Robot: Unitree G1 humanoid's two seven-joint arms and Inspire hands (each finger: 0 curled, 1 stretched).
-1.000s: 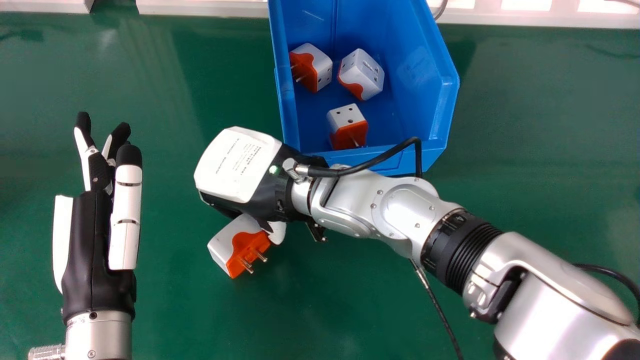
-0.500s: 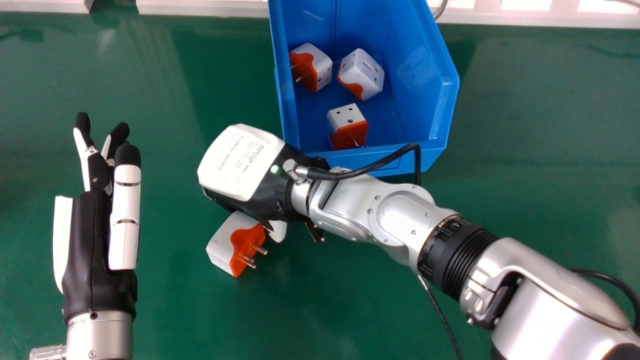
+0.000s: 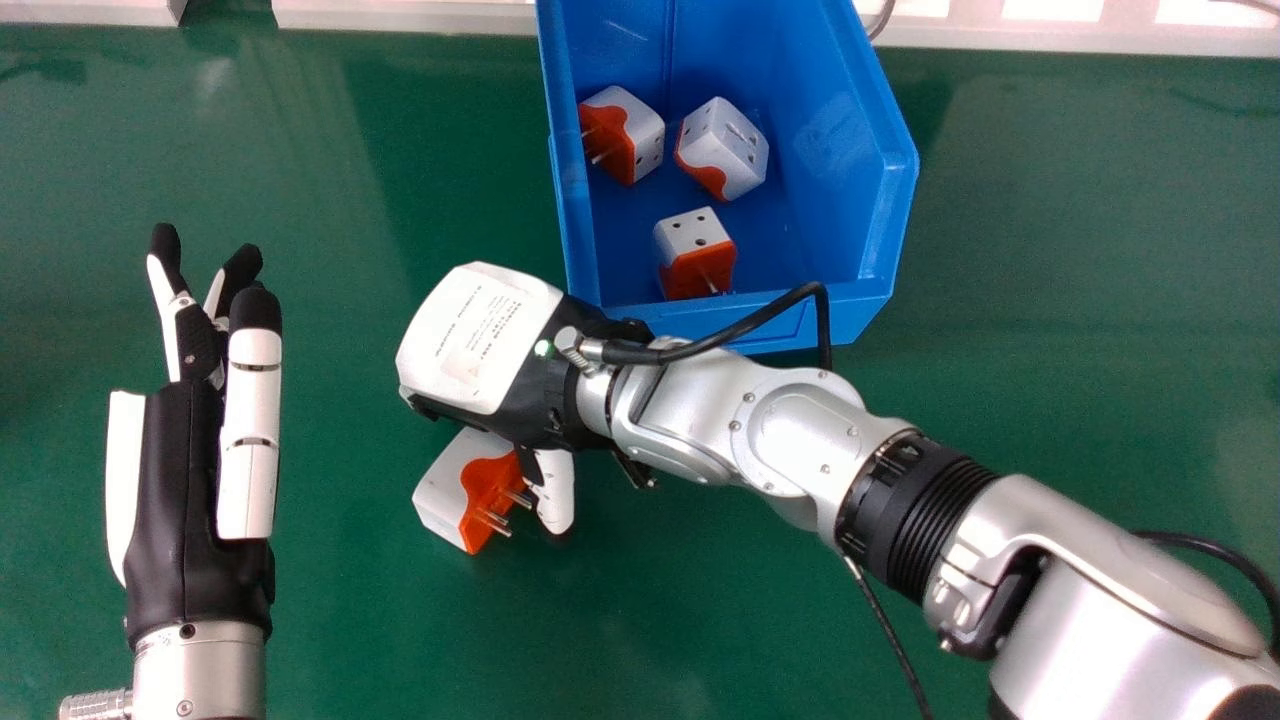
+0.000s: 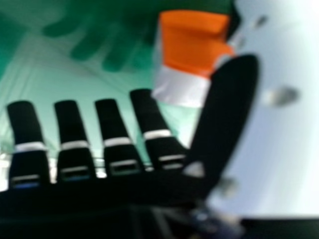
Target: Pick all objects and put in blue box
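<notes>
Hovering our right hand (image 3: 478,342) at the loose adapter (image 3: 440,500), fingers straight and released; we can't tell if they touch it. It's one hard white-and-orange plastic block, metal prongs on the thumb side, lying on the glossy green table (image 3: 350,620). Three boxed adapters (image 3: 722,150), same cube look, in one smooth blue box (image 3: 845,150), well right of our left hand's (image 3: 180,480) relaxed, extended fingers.

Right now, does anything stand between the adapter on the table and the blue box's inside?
The near wall of the blue box does, and the right hand lies between that wall and the adapter.
</notes>
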